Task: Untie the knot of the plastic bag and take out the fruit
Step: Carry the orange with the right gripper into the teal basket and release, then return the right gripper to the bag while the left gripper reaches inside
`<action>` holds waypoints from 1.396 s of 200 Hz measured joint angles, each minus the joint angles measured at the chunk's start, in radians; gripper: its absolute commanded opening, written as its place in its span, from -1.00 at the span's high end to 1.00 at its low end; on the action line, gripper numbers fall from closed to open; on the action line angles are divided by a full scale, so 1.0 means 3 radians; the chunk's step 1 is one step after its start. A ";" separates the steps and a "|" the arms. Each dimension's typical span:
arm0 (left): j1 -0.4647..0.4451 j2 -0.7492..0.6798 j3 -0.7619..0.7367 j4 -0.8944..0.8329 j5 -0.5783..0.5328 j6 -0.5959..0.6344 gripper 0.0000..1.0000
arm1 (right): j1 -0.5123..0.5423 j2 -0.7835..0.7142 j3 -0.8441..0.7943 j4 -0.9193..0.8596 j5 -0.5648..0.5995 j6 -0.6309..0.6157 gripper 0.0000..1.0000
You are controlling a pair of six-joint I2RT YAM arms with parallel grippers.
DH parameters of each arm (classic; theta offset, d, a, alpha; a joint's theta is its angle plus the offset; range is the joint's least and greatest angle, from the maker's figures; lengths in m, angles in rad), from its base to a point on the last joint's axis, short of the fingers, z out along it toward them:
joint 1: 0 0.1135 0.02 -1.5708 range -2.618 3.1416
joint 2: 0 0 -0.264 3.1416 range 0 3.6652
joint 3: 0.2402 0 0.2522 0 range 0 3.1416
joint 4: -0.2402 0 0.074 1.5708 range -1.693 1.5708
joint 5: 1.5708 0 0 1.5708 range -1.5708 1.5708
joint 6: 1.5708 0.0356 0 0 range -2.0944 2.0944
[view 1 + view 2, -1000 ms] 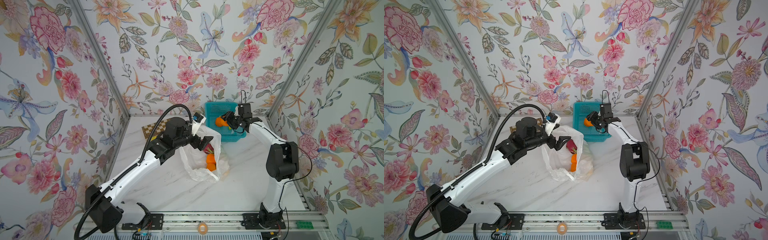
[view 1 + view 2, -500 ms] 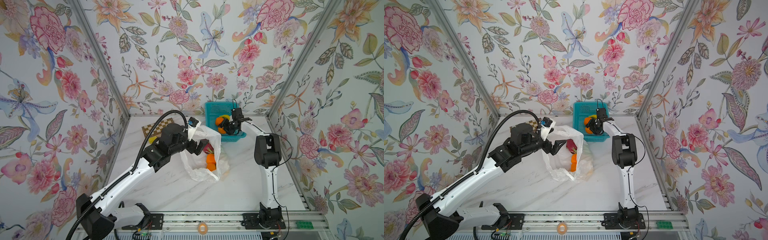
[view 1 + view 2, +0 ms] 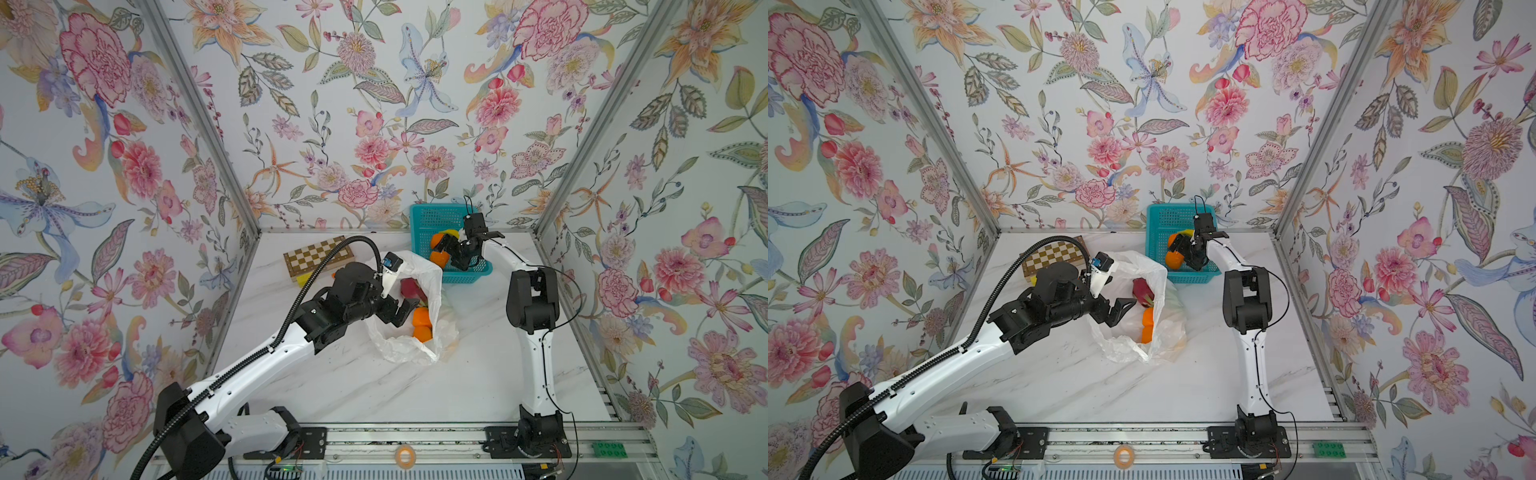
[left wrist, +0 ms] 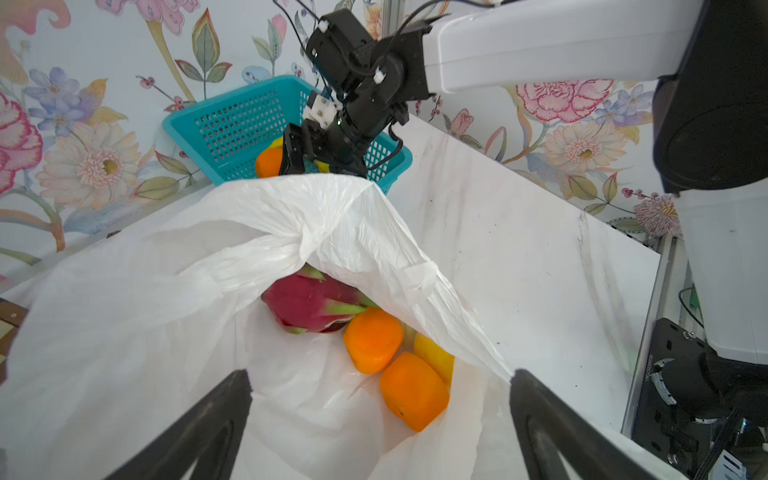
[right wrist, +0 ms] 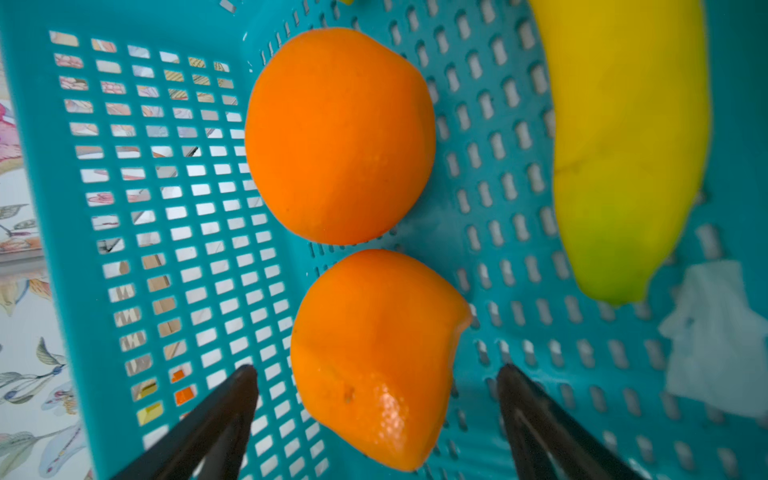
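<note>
Left gripper [image 4: 380,376] spread wide at the open mouth of the plastic bag [image 4: 124,311]; a dragon fruit [image 4: 311,303] and two oranges [image 4: 374,338] lie inside, just ahead of it. Right gripper [image 5: 376,370] gapes inside the teal basket [image 5: 166,208], a loose orange [image 5: 365,324] between its jaws, touching neither

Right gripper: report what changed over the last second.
The right gripper carried an orange down into the basket and opened its fingers, letting it go. The left gripper stays open at the bag mouth; the fruit inside hasn't moved.
</note>
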 measured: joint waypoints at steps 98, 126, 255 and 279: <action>-0.0001 0.0539 -0.0112 0.0125 -0.0188 -0.0449 -0.89 | -0.0014 -0.1897 -0.0867 -0.0076 0.0081 -0.0392 -0.98; -0.0001 0.0556 -0.0278 0.0244 -0.0290 -0.0587 -0.89 | 0.0156 -0.2481 -0.1322 -0.0058 0.0126 -0.0520 -0.98; -0.0001 0.1208 -0.0460 0.0881 -0.0608 -0.0902 -0.87 | 0.0923 -0.3380 -0.2888 -0.0108 0.0177 -0.0659 -0.95; 0.0028 0.1438 -0.0434 0.1025 -0.0607 -0.0973 -0.87 | 0.0973 -0.3081 -0.2820 -0.0122 0.0103 -0.0745 -0.58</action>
